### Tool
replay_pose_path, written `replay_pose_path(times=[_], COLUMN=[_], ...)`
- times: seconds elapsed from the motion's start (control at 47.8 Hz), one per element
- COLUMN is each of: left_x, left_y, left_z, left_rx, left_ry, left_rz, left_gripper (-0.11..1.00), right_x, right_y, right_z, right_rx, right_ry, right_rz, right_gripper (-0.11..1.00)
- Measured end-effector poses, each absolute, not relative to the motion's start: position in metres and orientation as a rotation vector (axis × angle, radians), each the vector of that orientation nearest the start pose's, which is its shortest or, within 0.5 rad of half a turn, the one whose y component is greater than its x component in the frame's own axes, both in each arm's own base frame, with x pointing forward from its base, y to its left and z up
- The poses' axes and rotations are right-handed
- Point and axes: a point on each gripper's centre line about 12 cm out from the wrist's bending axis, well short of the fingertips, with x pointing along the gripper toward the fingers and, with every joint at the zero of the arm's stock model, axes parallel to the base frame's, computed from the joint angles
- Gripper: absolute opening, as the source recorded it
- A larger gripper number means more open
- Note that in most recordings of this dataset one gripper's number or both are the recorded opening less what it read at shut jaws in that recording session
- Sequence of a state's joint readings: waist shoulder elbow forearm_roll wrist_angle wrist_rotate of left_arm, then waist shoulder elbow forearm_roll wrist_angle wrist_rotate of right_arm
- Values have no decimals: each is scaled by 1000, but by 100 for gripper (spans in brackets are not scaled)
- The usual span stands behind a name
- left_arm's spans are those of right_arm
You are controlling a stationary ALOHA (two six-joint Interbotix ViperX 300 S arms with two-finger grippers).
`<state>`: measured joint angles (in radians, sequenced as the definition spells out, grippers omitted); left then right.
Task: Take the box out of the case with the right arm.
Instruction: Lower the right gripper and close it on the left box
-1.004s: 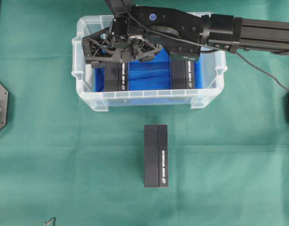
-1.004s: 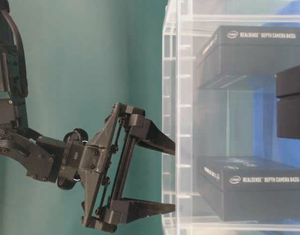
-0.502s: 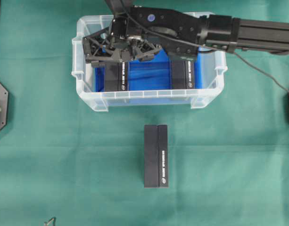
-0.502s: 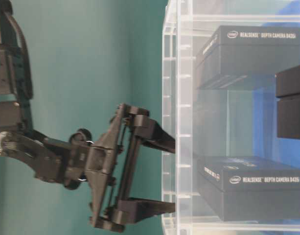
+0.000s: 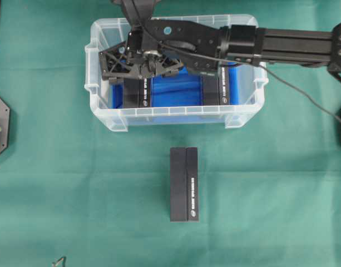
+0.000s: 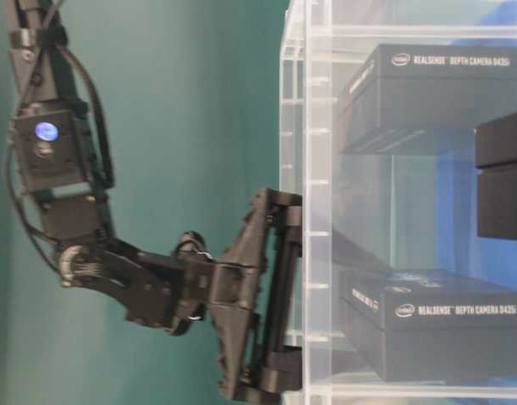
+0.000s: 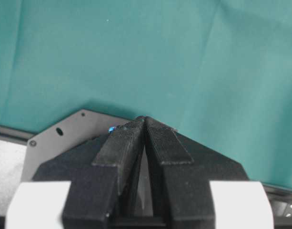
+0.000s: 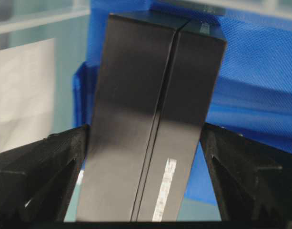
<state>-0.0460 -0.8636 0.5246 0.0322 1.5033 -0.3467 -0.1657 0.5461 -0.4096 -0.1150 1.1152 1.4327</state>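
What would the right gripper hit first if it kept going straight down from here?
Nothing before the case floor, probably: the open right gripper straddles the left black box, fingers on either side.

surface: green cloth (image 5: 59, 183) | on it — case (image 5: 176, 117) — black box (image 5: 184, 184)

A green cloth (image 5: 75, 183) spreads beneath the right gripper (image 5: 138, 83). A black box (image 5: 184, 183) lies flat on the cloth, well apart from that gripper, nearer the overhead view's bottom edge and slightly to its right.
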Motion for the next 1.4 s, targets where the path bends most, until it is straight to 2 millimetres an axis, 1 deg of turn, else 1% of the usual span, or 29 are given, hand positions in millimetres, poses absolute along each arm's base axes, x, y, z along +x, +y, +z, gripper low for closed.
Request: replay_pose_path(times=[0.335, 0.607, 0.669, 0.774, 0.795, 1.402], left_x=[141, 142, 142, 141, 141, 141], left_y=[-3, -3, -3, -3, -3, -3], left_z=[358, 357, 358, 358, 358, 358], left_rx=[-259, -259, -259, -260, -259, -259], left_ry=[1156, 1156, 1155, 1155, 1156, 1155], left_rz=[189, 189, 188, 187, 189, 188], left_gripper=[3, 3, 3, 3, 3, 3], right_x=[535, 535, 534, 533, 532, 530], right_y=[-102, -102, -102, -101, -101, -100], right_z=[185, 184, 184, 184, 184, 185], right_rx=[1223, 1234, 1246, 1271, 1274, 1286], right_ry=[886, 887, 885, 882, 883, 888], right_rz=[-1057, -1057, -1066, -1093, -1098, -1123], right_gripper=[94, 93, 91, 74, 73, 69])
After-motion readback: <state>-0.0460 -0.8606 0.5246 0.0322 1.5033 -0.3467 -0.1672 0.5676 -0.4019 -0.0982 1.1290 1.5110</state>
